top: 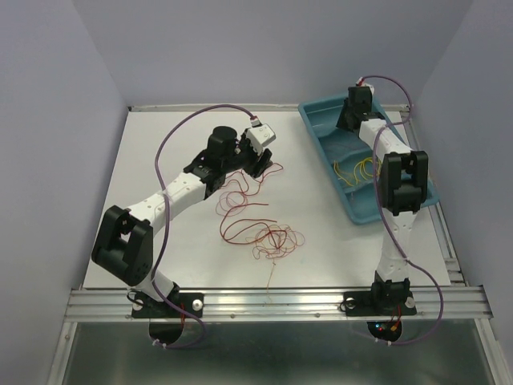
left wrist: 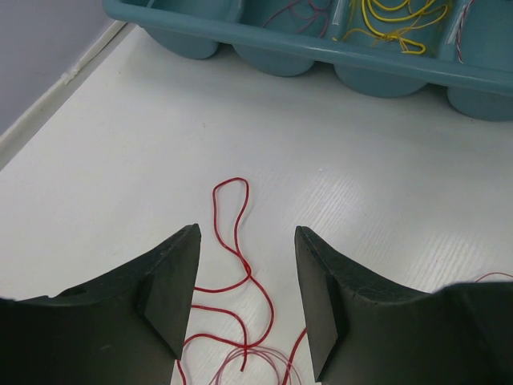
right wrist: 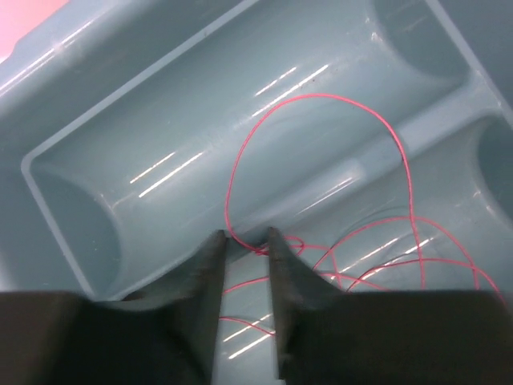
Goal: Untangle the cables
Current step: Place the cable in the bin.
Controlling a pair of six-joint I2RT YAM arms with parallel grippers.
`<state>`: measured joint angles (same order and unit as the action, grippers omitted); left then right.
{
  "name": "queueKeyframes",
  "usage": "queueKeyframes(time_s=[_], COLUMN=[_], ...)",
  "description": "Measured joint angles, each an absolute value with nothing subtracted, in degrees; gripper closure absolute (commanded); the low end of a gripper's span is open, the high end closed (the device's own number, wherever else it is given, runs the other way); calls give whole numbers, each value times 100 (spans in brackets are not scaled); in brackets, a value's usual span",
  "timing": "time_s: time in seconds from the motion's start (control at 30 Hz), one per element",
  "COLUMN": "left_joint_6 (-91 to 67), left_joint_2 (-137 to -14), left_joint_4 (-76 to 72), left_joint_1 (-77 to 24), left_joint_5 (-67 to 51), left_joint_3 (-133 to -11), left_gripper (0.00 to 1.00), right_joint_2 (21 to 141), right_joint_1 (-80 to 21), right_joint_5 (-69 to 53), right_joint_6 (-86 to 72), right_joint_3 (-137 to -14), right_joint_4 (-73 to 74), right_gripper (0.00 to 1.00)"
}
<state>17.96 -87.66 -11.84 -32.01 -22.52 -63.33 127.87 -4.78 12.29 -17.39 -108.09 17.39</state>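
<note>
Part of the job looks done: yellow cables (top: 361, 170) and a red strand (right wrist: 321, 98) lie in different compartments of the tray (top: 321, 140). My right gripper (right wrist: 246, 238) sits low in that tray, fingers close with a narrow gap, the red strand at their tips but not visibly pinched. My left gripper (left wrist: 247, 234) hangs over the table (top: 160, 160), fingers well apart above a red loop (left wrist: 230, 180). The tangle (top: 268, 235) of red and orange cables remains.

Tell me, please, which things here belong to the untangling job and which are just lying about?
Job: red and orange tangle on the table; red strand in the tray; yellow strands; teal tray.
Lying about: purple arm cables; aluminium rail.
</note>
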Motion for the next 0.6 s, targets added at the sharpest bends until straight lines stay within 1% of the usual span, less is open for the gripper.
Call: queueKeyframes(time_s=[0.07,0.1,0.27,0.6], left_joint_6=[1796,1796,1796,1793], left_joint_2=[-8766,-8766,-8766,-8766], left_joint_4=[-1184,-1184,-1184,-1186], left_joint_1=[-3183,-3177,-3175,-3164], left_joint_5=[-2259,-2270,-2311,-2381], left_joint_3=[-6333,-6333,-6333,-6333], left_gripper=[39,39,39,39], right_joint_2=[12787,12787,12787,12680], right_joint_1=[-478,-478,-478,-478], right_joint_5=[1251,1267,1293,1304], right_joint_6=[-1723,-1708,-1732,-1817], right_joint_3=[-10829,-10829,-10829,-10626], right_joint_4=[1730,1715,1686,1566], right_gripper=[82,88,100,99])
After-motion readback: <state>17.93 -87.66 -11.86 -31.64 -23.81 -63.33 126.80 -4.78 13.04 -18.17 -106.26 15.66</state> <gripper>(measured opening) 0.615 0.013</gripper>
